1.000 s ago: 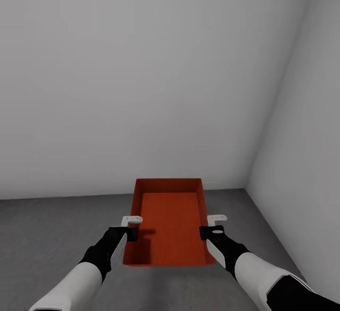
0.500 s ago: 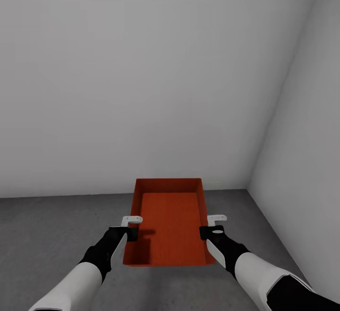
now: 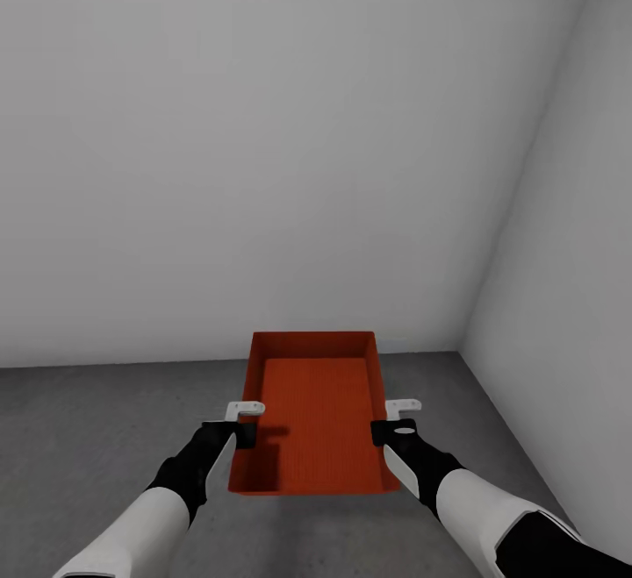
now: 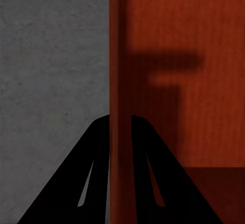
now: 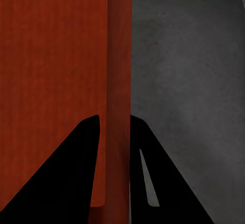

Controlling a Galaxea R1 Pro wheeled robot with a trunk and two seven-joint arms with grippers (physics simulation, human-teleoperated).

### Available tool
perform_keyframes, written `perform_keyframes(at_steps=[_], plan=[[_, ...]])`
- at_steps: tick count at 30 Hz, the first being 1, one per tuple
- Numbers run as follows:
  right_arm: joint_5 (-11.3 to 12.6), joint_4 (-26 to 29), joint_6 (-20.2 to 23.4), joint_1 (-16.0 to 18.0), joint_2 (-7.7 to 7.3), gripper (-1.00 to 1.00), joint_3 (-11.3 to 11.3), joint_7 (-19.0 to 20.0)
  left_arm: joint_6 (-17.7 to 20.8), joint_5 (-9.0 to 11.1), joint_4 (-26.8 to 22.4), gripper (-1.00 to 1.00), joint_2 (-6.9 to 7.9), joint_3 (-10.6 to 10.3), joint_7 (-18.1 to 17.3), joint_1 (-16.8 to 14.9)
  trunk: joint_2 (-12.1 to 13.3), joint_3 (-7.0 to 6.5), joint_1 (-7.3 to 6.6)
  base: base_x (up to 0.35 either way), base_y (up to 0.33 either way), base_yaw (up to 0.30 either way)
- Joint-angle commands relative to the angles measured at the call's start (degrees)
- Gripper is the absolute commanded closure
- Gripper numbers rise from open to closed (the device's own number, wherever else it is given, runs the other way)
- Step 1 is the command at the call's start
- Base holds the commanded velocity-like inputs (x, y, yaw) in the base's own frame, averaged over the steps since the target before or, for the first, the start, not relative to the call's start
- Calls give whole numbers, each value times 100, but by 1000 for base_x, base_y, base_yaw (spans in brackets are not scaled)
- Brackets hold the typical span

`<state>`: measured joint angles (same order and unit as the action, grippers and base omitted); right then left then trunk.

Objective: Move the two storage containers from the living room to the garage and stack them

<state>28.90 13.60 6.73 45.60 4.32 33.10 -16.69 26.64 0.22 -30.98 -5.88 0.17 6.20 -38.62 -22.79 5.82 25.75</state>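
Container point(image 3: 314, 411), orange-red with nothing inside, hangs above the floor point(image 3: 79, 420); left end effector point(image 3: 243, 421) and right end effector point(image 3: 392, 421) pinch its side walls.

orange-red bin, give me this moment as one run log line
place: garage corner, grey concrete floor | object: orange-red rectangular open-top bin, empty | left gripper: shut on left wall | right gripper: shut on right wall

Bare room corner: two plain white walls point(image 3: 263, 166) meet at right; dark grey mottled concrete floor point(image 3: 79, 420); soft, even light.
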Motion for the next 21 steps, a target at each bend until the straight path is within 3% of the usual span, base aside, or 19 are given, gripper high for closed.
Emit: perform_keyframes(at_steps=[1, 21], plan=[[63, -16, 39, 1, 10, 100, 47, -53, -421, -224, -22, 100, -27, 41, 57, -6, -13, 13, 3, 0, 0, 0], [63, -23, 39, 1, 8, 100, 47, -53, -414, -224, -49, 100, -27, 36, 46, -6, -13, 13, 3, 0, 0, 0]])
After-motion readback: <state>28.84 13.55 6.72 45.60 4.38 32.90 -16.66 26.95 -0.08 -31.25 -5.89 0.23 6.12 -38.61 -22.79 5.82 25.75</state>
